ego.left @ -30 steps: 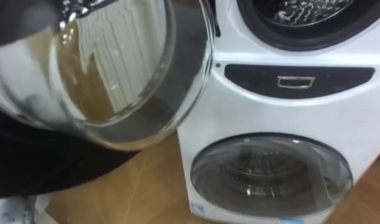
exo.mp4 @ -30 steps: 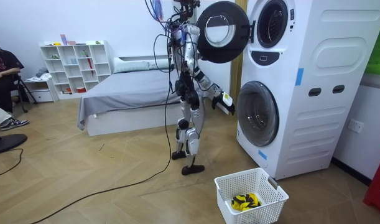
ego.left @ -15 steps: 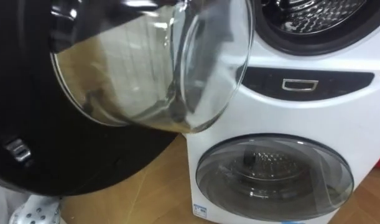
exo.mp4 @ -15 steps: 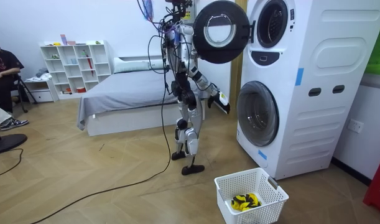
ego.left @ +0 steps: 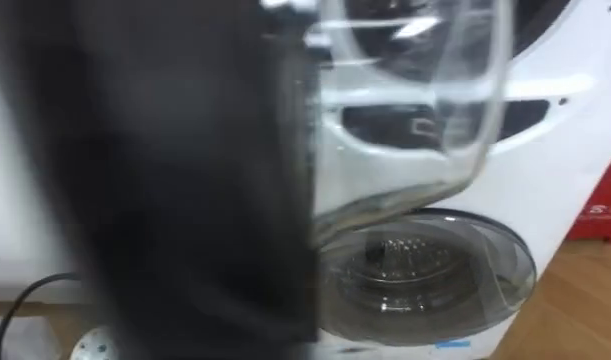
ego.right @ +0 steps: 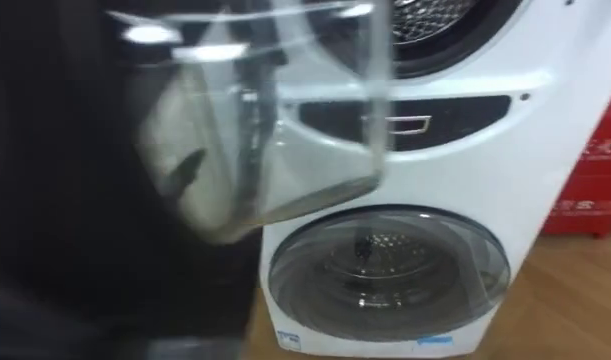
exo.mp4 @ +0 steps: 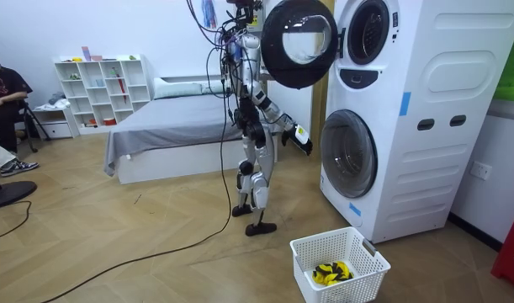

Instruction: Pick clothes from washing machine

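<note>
Room view shows what seems the right hand [exo.mp4: 303,140] held out low toward the white washing machine [exo.mp4: 425,126]; I cannot tell how its fingers are set. Above the hand, the machine's round upper door [exo.mp4: 299,42], black-rimmed with a clear glass bowl, hangs open. In front of the machine, a yellow-and-black garment [exo.mp4: 331,272] lies in a white latticed basket [exo.mp4: 357,250] on bare wooden floor [exo.mp4: 156,252].

Bed [exo.mp4: 177,126], white shelf [exo.mp4: 97,88], wood floor [exo.mp4: 113,244]

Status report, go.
Right hand low beside lower door. Upper door open; drum contents unclear. Upper door close before the head, in the way.
</note>
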Controlling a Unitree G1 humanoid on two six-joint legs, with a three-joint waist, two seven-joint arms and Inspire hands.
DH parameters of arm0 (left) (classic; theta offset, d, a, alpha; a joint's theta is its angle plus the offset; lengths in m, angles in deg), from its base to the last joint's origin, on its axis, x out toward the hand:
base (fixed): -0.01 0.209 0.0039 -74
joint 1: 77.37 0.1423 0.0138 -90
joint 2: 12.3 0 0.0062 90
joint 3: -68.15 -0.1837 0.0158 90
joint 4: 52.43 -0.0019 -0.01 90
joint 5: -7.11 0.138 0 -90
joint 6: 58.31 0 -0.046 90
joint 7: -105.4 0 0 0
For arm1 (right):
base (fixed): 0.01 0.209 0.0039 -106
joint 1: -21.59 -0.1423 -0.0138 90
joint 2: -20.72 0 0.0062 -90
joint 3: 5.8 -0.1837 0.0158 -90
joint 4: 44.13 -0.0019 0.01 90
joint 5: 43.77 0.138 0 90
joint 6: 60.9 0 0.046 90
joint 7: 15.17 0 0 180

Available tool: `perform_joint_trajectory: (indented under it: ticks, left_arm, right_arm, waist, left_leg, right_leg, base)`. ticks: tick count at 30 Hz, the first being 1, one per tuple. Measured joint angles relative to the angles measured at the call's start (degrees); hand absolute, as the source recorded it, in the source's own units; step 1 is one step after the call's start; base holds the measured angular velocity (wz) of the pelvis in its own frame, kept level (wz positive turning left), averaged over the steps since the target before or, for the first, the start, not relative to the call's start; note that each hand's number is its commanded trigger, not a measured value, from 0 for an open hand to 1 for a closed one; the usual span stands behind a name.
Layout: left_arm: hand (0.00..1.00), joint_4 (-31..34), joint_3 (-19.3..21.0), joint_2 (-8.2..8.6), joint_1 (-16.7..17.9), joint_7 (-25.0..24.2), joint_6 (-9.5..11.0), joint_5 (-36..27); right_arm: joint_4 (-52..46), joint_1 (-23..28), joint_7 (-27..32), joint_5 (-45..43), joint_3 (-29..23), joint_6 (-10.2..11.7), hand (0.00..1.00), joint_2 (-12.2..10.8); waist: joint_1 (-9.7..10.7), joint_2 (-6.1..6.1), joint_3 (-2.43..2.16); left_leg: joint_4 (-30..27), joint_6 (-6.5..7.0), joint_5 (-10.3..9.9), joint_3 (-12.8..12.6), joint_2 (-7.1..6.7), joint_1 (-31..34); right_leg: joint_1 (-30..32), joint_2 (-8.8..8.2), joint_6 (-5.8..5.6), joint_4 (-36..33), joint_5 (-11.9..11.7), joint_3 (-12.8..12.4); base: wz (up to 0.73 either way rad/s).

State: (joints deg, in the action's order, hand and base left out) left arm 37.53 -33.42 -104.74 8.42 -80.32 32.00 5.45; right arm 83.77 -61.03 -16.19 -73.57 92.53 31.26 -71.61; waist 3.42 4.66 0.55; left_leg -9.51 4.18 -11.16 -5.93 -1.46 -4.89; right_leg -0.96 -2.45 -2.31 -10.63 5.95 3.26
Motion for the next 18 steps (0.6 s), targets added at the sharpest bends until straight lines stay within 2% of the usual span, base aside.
perform_joint_trajectory:
  ticks: [5, 9, 18]
  left_arm:
    - [0.0, 0.02, -1.64, 0.28, 0.0, -2.41, 0.0, 0.09]
    - [0.0, 0.02, -2.0, 0.28, -0.01, -2.69, 0.0, 0.08]
    - [0.0, 0.02, -2.76, 0.34, -0.14, -2.76, 0.0, -1.04]
  right_arm:
    - [-0.01, -0.03, -0.01, -0.43, 0.02, -1.03, 0.0, -0.14]
    - [-0.21, -0.35, 0.09, -0.21, 0.06, -1.03, 0.0, -0.02]
    - [-0.12, -2.31, 1.51, 0.04, 0.1, -0.99, 0.0, -0.31]
  waist:
    - [0.82, -0.54, 0.1]
    - [1.09, -1.45, -0.12]
    - [1.45, -1.56, -0.17]
  left_leg:
    - [0.12, -0.24, -0.58, -1.7, 0.48, -0.77]
    - [0.05, -0.49, -0.75, -2.48, 0.86, -0.95]
    - [0.16, -0.88, -1.31, -3.73, 1.37, -1.82]
  right_leg:
    - [0.16, 0.5, 0.25, -0.16, 0.12, -0.47]
    - [0.34, 1.08, 0.59, -0.27, 0.26, -1.67]
    - [0.18, 1.83, 0.73, -0.12, 0.19, -3.23]
  base:
    - [-0.23]
    - [-0.13]
    - [-0.09]
